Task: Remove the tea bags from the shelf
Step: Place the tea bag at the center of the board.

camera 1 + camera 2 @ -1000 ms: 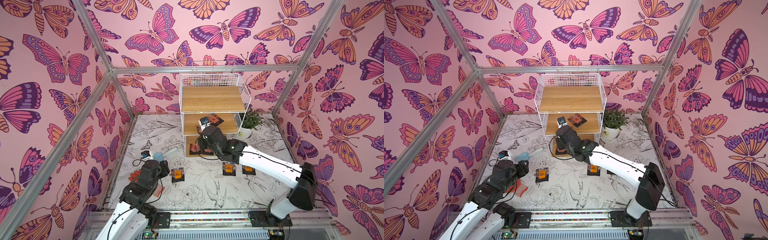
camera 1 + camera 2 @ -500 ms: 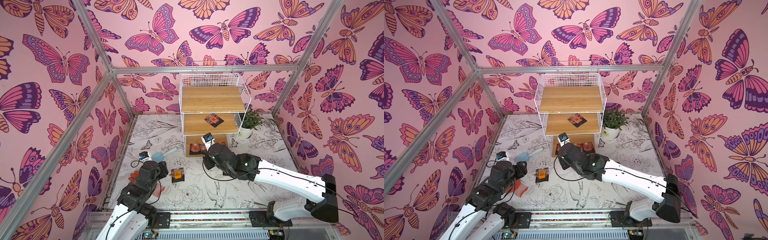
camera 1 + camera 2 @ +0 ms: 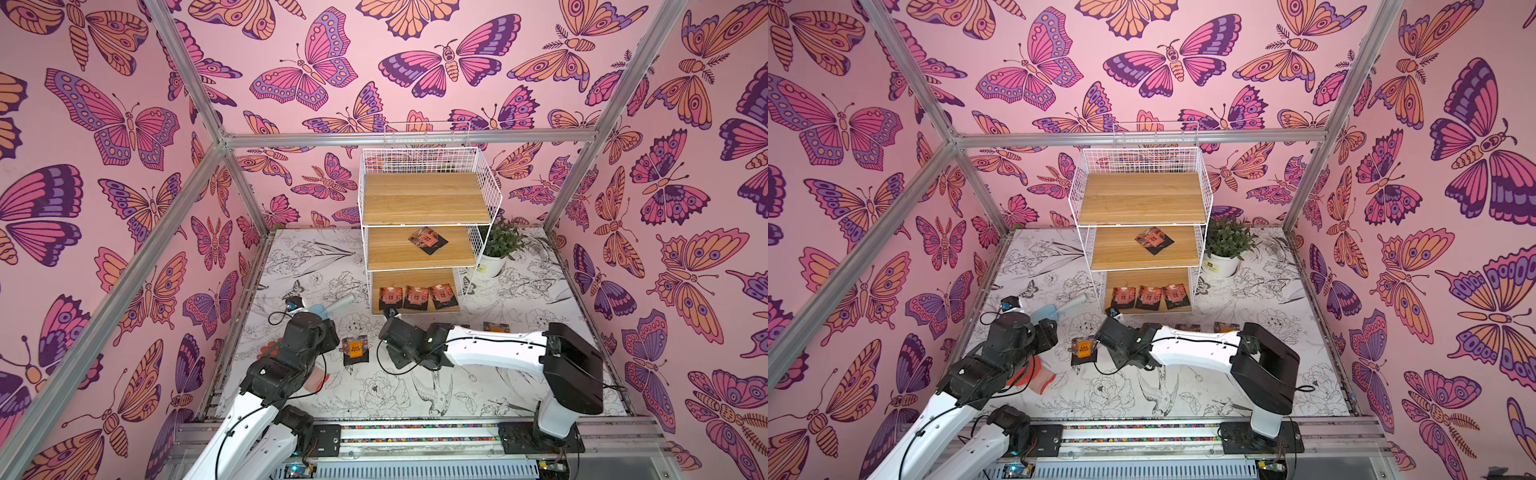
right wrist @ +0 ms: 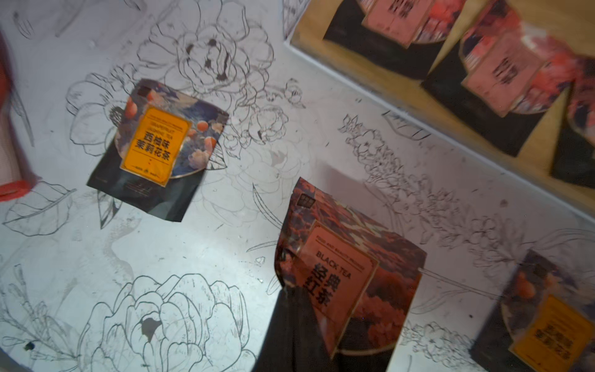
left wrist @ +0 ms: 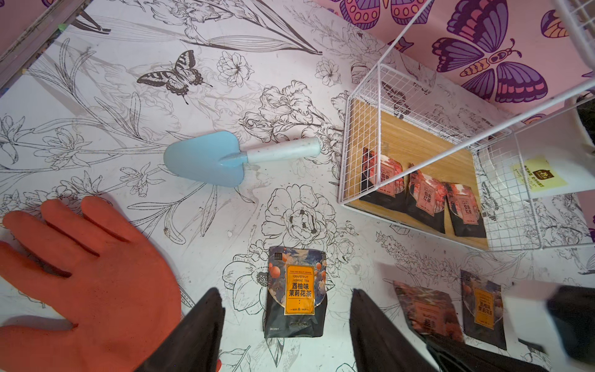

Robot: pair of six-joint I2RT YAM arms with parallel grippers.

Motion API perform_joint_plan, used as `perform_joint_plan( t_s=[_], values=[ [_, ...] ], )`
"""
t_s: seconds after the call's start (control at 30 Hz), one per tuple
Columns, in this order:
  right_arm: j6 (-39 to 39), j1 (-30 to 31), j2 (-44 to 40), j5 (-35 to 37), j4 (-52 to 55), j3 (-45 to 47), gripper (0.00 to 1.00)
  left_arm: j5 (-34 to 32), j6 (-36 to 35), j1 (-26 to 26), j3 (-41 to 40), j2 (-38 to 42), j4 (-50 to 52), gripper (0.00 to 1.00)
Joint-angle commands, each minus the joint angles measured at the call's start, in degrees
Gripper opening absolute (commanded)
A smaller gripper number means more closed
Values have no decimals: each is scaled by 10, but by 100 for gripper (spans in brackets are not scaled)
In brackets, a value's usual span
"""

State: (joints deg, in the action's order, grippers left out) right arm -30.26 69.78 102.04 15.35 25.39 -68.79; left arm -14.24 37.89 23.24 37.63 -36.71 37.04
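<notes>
The right gripper (image 4: 289, 299) is pinching a reddish-pink tea bag (image 4: 351, 283) by one edge, jaws pressed onto it, and is holding it tilted close over the tabletop (image 4: 193, 257), probably so that release lays it clear of its neighbours. The left gripper (image 5: 285, 294) is hovering, jaws spread, over an orange-labelled tea bag (image 5: 297, 273) lying on the tabletop. On the shelf (image 3: 415, 195), one bag (image 3: 427, 240) is lying on the middle board and three more bags (image 3: 415, 296) on the bottom board.

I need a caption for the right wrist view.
Right claw grips a black-tea sachet above the table; three sachets lie on the shelf.
</notes>
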Motion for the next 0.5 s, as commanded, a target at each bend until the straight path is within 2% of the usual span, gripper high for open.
perform_joint_plan(
  t_s=[0.0,0.47],
  values=[
    [-11,1,13,-34,11,-40,0,4,-11,-6,0,9,3,66],
    [-19,-19,103,-88,56,-107,0,-2,-6,-11,-11,26,14,66]
  ],
)
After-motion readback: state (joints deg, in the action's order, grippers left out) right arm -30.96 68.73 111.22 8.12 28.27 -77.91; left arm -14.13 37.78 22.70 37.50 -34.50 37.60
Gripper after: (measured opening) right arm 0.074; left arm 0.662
